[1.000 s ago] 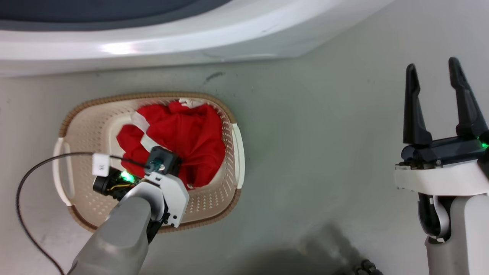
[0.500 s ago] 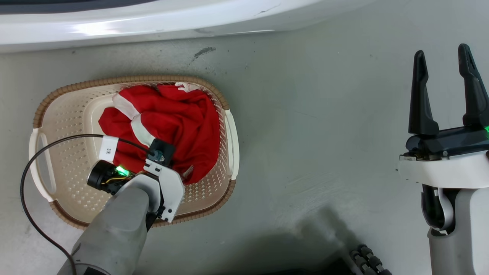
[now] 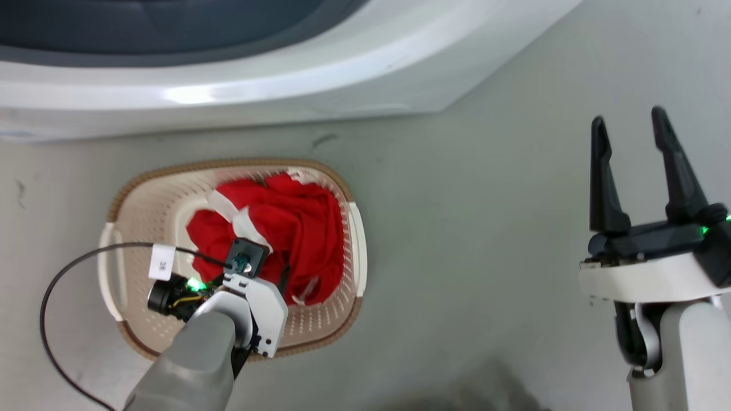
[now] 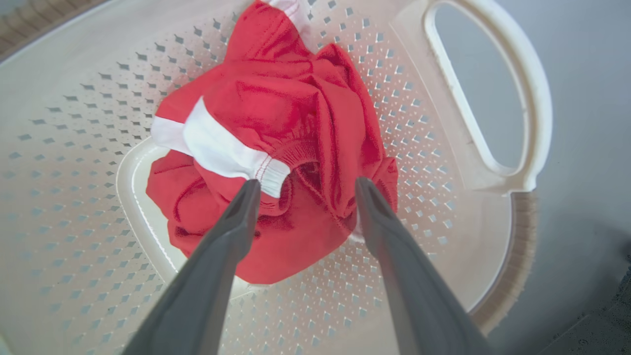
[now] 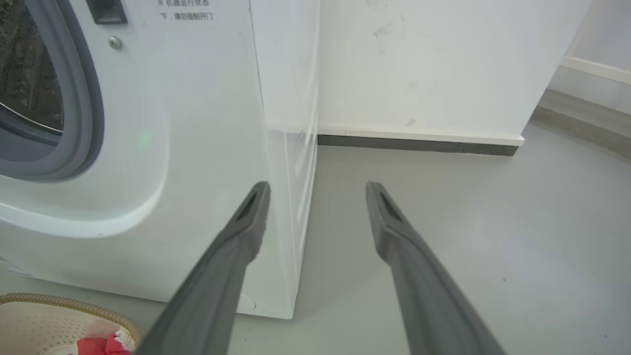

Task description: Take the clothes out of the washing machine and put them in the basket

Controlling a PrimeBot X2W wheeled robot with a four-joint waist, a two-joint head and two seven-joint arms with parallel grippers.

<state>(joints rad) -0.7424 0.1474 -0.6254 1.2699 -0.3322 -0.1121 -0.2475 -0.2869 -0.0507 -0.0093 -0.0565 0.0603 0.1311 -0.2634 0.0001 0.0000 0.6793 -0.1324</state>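
Left claw point(image 4: 306, 183) hangs inside the basket point(image 4: 74, 123), fingers spread wide and gripping nothing, tips close over the clothes point(image 4: 296, 108); whether they touch the fabric I cannot tell. The red clothes lie bunched in the basket toward one handle end, and the basket stands on the grey floor point(image 3: 485, 228) just before the washing machine point(image 5: 197, 123). Right claw point(image 3: 628, 116) is wide and empty, well off to the side.

The basket point(image 3: 143, 228) is set on the smooth grey floor point(image 3: 485, 228), near the washing machine point(image 3: 285, 85), which is stood on the same floor; a small dark mark point(image 3: 323, 140) is seen between them
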